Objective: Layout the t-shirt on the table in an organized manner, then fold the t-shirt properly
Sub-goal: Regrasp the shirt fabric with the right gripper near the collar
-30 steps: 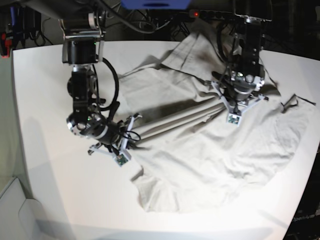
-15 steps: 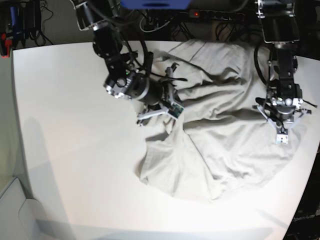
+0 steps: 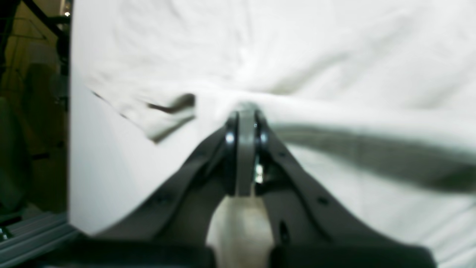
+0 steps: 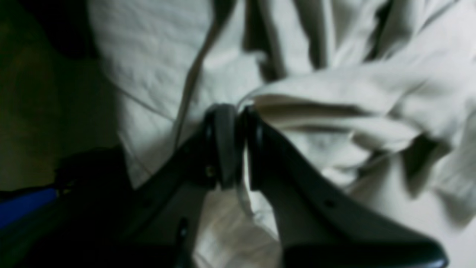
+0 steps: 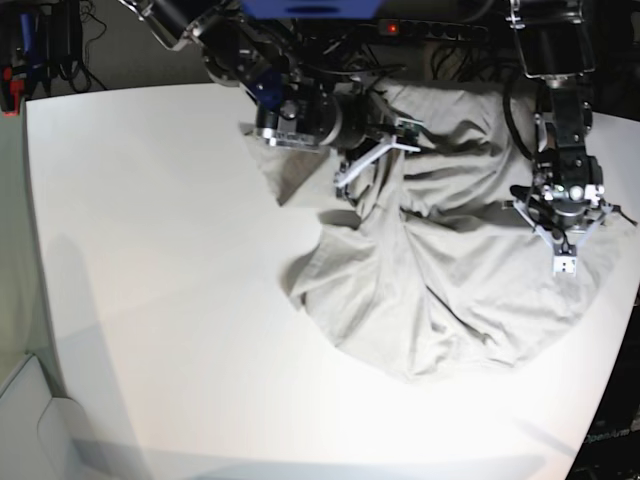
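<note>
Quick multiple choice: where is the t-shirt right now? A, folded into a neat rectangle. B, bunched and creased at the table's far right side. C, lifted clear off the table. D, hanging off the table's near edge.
B: the t-shirt lies wrinkled across the far right of the table.

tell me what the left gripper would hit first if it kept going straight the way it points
Most likely the t-shirt: the left gripper is already shut on a fold of it, with more cloth directly ahead. Depth is unclear.
</note>
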